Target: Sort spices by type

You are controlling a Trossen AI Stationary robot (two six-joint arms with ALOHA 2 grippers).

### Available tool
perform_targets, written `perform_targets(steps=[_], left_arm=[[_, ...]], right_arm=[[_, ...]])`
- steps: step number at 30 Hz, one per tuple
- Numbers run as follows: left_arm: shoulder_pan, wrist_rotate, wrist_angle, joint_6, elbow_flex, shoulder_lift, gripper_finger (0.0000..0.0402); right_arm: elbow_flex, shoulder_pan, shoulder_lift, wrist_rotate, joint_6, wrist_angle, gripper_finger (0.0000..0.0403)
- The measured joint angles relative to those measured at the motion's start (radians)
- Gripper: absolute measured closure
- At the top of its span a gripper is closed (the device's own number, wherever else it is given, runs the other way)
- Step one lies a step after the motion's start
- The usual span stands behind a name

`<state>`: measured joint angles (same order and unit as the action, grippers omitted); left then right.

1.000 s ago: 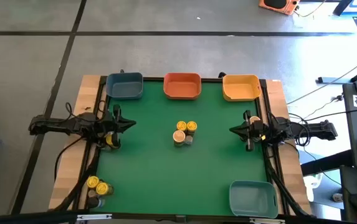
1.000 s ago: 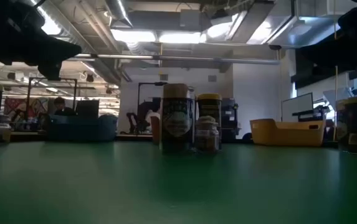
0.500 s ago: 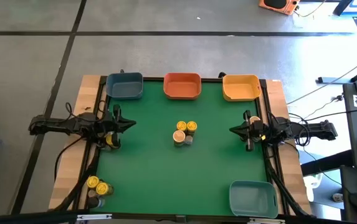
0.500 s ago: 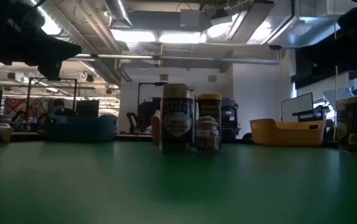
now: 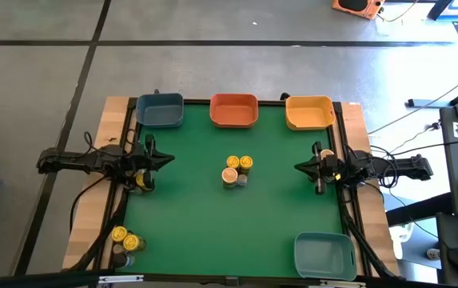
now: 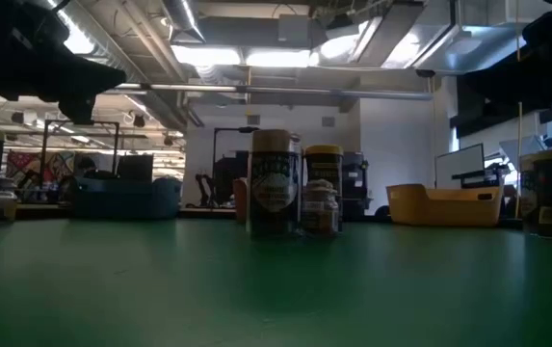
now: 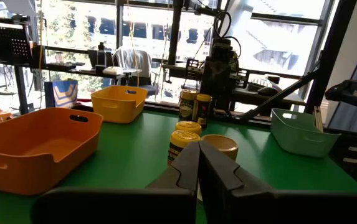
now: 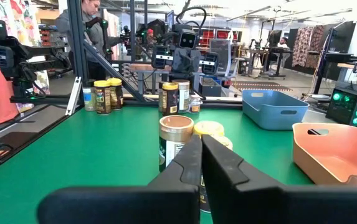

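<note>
Sitting clustered at mat centre: the spices (image 5: pixel 236 170), jars touching, yellow lids toward twelve o'clock, a tan lid (image 5: pixel 230 175) toward nine. Hovering at nine o'clock, fingers pressed together, holding nothing: the left gripper (image 5: pixel 167 159). Waiting at three o'clock, likewise closed and empty: the right gripper (image 5: pixel 299 167). Lining the twelve o'clock edge: blue bin (image 5: pixel 159 110), orange bin (image 5: pixel 233 110), yellow bin (image 5: pixel 308 113).

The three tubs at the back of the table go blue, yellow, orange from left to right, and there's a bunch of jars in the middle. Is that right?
Not quite. The order is wrong: the high view shows the blue tub, then the orange tub in the middle, then the yellow tub on the right. The jars do stand in the middle of the table.
</note>
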<state>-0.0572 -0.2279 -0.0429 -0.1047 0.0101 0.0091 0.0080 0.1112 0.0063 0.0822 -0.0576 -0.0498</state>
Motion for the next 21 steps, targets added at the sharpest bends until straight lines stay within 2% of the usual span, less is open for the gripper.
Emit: perform_targets(steps=[16, 21], left_arm=[[0.0, 0.0, -0.001, 0.006, 0.0, 0.0, 0.0396], [0.0, -0.002, -0.067, 0.054, 0.0, 0.0, 0.0396]], right_arm=[[0.0, 0.0, 0.0, 0.0, 0.0, 0.0, 0.0391], [0.0, 0.0, 0.0, 0.0, 0.0, -0.008, 0.0391]])
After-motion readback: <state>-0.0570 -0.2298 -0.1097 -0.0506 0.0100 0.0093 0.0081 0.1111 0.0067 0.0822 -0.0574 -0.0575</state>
